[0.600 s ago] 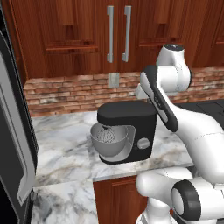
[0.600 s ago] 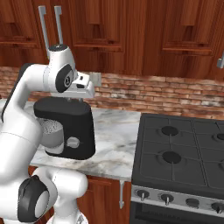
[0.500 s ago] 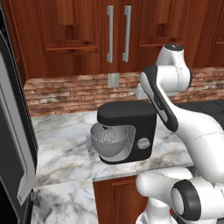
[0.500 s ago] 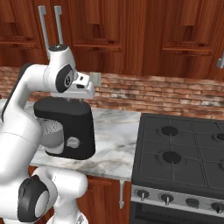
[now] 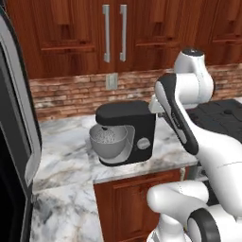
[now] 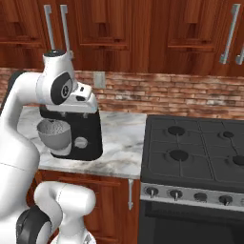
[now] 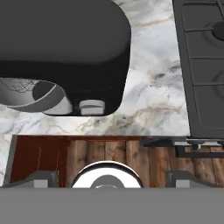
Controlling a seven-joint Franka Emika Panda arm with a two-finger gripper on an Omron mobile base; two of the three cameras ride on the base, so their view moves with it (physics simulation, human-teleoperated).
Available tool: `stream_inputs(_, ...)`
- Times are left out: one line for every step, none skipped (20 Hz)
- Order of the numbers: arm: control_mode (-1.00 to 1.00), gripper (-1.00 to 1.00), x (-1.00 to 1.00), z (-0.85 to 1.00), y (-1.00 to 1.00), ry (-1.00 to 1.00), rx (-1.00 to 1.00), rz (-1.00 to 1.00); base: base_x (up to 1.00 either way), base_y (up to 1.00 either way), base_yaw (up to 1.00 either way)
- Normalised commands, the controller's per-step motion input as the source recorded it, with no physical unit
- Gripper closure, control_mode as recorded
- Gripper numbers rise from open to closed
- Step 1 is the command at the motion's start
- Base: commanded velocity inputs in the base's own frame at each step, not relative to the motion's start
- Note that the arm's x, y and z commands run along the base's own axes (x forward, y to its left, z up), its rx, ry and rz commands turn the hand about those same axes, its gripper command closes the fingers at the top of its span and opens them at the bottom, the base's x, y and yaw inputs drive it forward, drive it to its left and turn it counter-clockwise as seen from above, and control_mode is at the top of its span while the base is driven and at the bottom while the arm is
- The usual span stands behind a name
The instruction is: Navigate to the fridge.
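So the fridge (image 5: 16, 142) sits at the far left, beside the counter (image 5: 66, 160). The arm's tucked up in front of the mixer (image 5: 125, 132), probably for driving. The gripper's open. The stove (image 6: 195, 152) is right.

Chunky glossy white arm (image 5: 189, 137), rounded link shells, dark grey joint rings and a dark cap on top.
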Motion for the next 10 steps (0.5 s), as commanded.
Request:
stream_inputs(1.0, -1.0, 0.0, 0.0, 0.0, 0.0, 0.0, 0.0, -0.96, -0.39, -0.49)
stream_inputs(1.0, -1.0, 0.0, 0.0, 0.0, 0.0, 0.0, 0.0, -0.91, -0.43, -0.54)
stream_inputs(1.0, -1.0, 0.0, 0.0, 0.0, 0.0, 0.0, 0.0, -0.83, -0.44, -0.61)
stream_inputs(1.0, -1.0, 0.0, 0.0, 0.0, 0.0, 0.0, 0.0, -0.65, -0.45, -0.67)
stream_inputs(1.0, -1.0, 0.0, 0.0, 0.0, 0.0, 0.0, 0.0, -0.54, -0.44, -0.68)
stream_inputs(1.0, -1.0, 0.0, 0.0, 0.0, 0.0, 0.0, 0.0, -0.51, -0.45, -0.71)
stream_inputs(1.0, -1.0, 0.0, 0.0, 0.0, 0.0, 0.0, 0.0, -0.41, -0.39, -0.76)
stream_inputs(1.0, -1.0, 0.0, 0.0, 0.0, 0.0, 0.0, 0.0, -0.31, -0.35, -0.8)
stream_inputs(1.0, -1.0, 0.0, 0.0, 0.0, 0.0, 0.0, 0.0, -0.2, -0.31, -0.83)
stream_inputs(1.0, -1.0, 0.0, 0.0, 0.0, 0.0, 0.0, 0.0, -0.12, -0.29, -0.86)
